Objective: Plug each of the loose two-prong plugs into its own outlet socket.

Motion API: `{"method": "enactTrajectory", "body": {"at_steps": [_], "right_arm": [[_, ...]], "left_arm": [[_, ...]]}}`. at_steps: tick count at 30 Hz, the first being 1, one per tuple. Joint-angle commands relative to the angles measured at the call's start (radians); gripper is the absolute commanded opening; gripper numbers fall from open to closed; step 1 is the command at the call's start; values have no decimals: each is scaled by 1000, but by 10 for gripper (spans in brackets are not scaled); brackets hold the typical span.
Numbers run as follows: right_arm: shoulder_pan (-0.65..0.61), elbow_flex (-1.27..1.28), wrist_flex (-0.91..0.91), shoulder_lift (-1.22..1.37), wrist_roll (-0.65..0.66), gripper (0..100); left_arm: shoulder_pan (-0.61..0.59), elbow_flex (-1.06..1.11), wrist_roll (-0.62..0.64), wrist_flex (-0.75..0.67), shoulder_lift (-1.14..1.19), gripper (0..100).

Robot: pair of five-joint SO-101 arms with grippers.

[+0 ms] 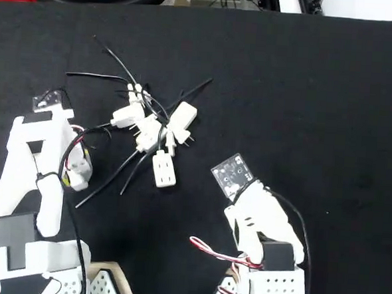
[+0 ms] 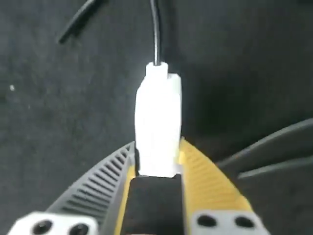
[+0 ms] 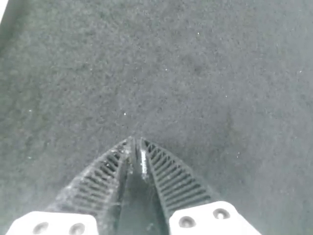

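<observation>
White plug (image 2: pixel 159 122), eight o'clock of plug pile (image 1: pixel 148 127): likely light, rigid, slick. Left gripper (image 2: pixel 157 154) pinches its flat sides. Right gripper (image 3: pixel 136 146): jaws pressed together.

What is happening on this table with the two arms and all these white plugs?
The left gripper holds a white connector with a black cord, at the left side of the black table. I cannot tell whether it is a plug or an outlet. The right gripper is shut on nothing, above a bare part of the table. The other plugs and outlets lie in a tangled pile in the middle, with one outlet socket at its near edge.
</observation>
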Motion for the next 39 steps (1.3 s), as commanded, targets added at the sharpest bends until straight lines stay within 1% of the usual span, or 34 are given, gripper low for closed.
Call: {"method": "enactTrajectory", "body": {"at_steps": [1, 6, 8, 10, 12, 14, 17, 25, 26, 27, 30, 31, 34, 39], "right_arm": [[-6, -2, 3, -65, 6, 15], [-6, -2, 3, -65, 6, 14], [-6, -2, 3, -65, 6, 14], [-6, -2, 3, -65, 6, 14], [-6, -2, 3, -65, 6, 14], [-6, -2, 3, -65, 6, 13], [-6, -2, 3, -65, 6, 13], [-5, -1, 3, -65, 6, 13], [-5, -1, 3, -65, 6, 13], [-5, -1, 3, -65, 6, 13], [-2, -1, 3, -65, 6, 13], [6, -1, 3, -65, 6, 13], [43, -1, -5, -67, 3, 13], [49, -1, -5, -67, 2, 13]], "left_arm": [[-1, -41, -61, 69, -15, 184], [12, -47, -55, 54, -15, 178], [10, -53, 8, 29, -15, 122], [15, -59, 52, 11, -15, 21], [45, -82, 49, 18, -15, 51], [76, -102, 66, 18, -15, 24], [142, -165, 101, 48, -15, 28], [433, -449, 100, 285, -15, 29], [467, -470, 83, 304, -15, 29], [503, -483, 35, 324, -15, 29], [613, -469, -152, 385, -15, 29], [641, -446, -195, 396, -15, 29], [697, -355, -278, 391, -15, 29], [780, -168, -419, 331, -15, 29]]}}
